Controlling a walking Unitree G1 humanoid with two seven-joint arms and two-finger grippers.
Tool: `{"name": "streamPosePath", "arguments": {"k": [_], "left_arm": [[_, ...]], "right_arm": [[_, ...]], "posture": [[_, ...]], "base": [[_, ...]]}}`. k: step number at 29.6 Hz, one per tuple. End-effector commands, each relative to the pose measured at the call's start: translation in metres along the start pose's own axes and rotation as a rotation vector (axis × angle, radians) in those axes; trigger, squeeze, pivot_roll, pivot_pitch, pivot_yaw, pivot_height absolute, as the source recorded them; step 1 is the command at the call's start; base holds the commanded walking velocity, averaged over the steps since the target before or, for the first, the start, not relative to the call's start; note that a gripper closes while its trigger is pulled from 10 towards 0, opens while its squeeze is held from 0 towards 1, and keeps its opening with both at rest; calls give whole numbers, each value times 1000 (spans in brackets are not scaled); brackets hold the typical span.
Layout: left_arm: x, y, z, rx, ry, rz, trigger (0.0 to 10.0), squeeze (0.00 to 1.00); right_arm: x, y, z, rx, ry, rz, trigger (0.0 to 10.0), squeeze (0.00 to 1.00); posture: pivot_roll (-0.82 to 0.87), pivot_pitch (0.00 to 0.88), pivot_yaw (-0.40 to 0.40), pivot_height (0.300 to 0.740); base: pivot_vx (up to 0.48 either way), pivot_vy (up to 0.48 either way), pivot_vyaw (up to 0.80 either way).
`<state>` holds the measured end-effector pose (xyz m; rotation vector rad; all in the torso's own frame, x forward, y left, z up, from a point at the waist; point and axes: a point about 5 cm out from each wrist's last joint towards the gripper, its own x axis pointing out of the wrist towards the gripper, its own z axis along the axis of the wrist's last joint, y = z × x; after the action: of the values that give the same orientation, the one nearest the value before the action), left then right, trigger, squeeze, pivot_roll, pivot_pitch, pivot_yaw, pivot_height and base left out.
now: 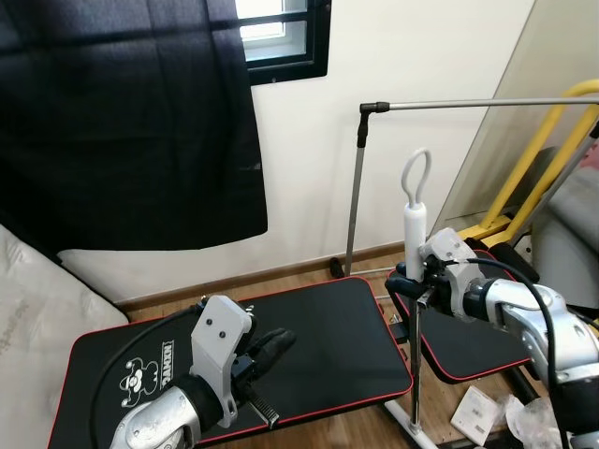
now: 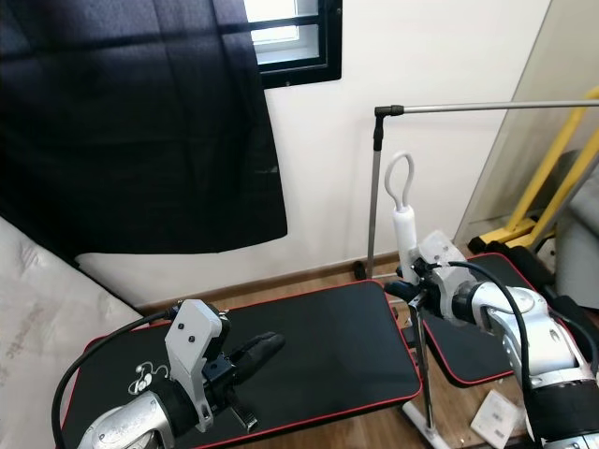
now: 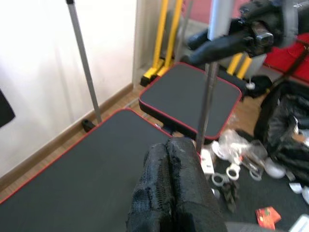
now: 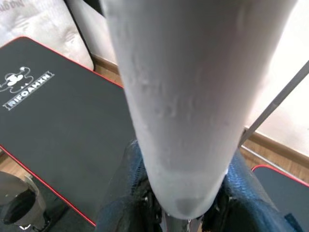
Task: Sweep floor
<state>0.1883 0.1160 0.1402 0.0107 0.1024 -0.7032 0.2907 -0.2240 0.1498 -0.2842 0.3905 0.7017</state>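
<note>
The right gripper (image 1: 412,278) is clamped on the broom (image 1: 415,220), at the lower end of its white grip. In the right wrist view the two black fingers (image 4: 120,203) sit on either side of the white handle, so the hold is firm but off to one side of the robot's body. The broom stands nearly upright, its loop end above the gripper and its thin metal shaft running down to the floor (image 1: 309,273) between the two mats. The broom head is partly visible.

The left gripper (image 1: 270,348) hovers over the large black mat (image 1: 318,327) with its fingers pressed together and holding nothing.

Hazards, as judged from this position:

- The clothes rail (image 1: 468,104) crosses just behind the broom's loop. Lifting or tilting the handle backward is likely to strike the rail or hook the loop on it.
- The shaft stands close to the mat edges. A sideways stroke may catch a red-trimmed edge and drag or fold the mat.
- Loose items lie on the floor near the small mat (image 1: 468,351). A wide sweep could scatter them.
- A one-handed grip high on the handle gives little leverage. The shaft may twist or slip in the fingers under load; bringing the left gripper onto the shaft would reduce this.
</note>
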Motion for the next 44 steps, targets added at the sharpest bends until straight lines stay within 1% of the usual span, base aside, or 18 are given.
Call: {"name": "streamPosePath", "arguments": {"k": [1,2,5,8,10,12,15,19,21,26,30,34,41,44], "left_arm": [[0,5,-2,-9,15,40,10000,0],[0,6,-2,-10,16,51,10000,0],[1,9,-3,-8,27,83,10000,0],[2,12,-3,-16,35,109,10000,0],[3,13,-3,-19,37,117,10000,0],[3,13,-3,-20,37,122,10000,0],[3,14,-4,-20,38,125,10000,0],[3,15,-4,-24,41,135,10000,0],[3,15,-4,-27,41,137,10000,0],[5,16,-3,-22,43,144,10000,0],[6,16,-3,-24,44,145,10000,0],[7,16,-3,-26,44,149,10000,0],[9,15,-2,-26,40,152,10000,0],[9,15,-2,-27,38,153,10000,0]], "right_arm": [[0,7,4,25,-30,66,10000,0],[0,8,4,24,-24,73,10000,0],[0,6,3,25,-1,37,10000,0],[2,-4,-3,9,55,-80,10000,0],[3,-12,-7,28,92,-182,10000,0],[2,-16,-10,55,116,-227,10000,0],[2,-15,-11,63,118,-212,10000,0],[1,-4,-8,83,104,-108,10000,0],[1,-3,-7,91,96,-97,10000,0],[5,-1,-3,108,73,-106,10000,0],[9,2,-1,120,51,-103,10000,0],[12,7,5,130,19,-85,10000,0],[17,6,9,126,11,-122,10000,0],[16,3,8,119,21,-145,10000,0]], "posture": [[-70,15,-48,740],[-71,14,-47,740],[-71,14,-46,740],[-72,13,-45,740],[-72,13,-46,740],[-73,15,-46,740],[-71,14,-45,740],[-72,16,-45,740],[-74,16,-45,740],[-76,17,-44,740],[-76,17,-44,740],[-76,18,-45,740],[-81,19,-53,740],[-82,18,-54,740]], "base": [[0,0,0],[0,0,0],[0,0,0],[0,0,0],[0,0,0],[0,0,0],[0,0,0],[0,0,0],[0,0,0],[0,0,0],[0,0,-800],[-268,0,-711],[-281,0,-63],[-294,0,-800]]}}
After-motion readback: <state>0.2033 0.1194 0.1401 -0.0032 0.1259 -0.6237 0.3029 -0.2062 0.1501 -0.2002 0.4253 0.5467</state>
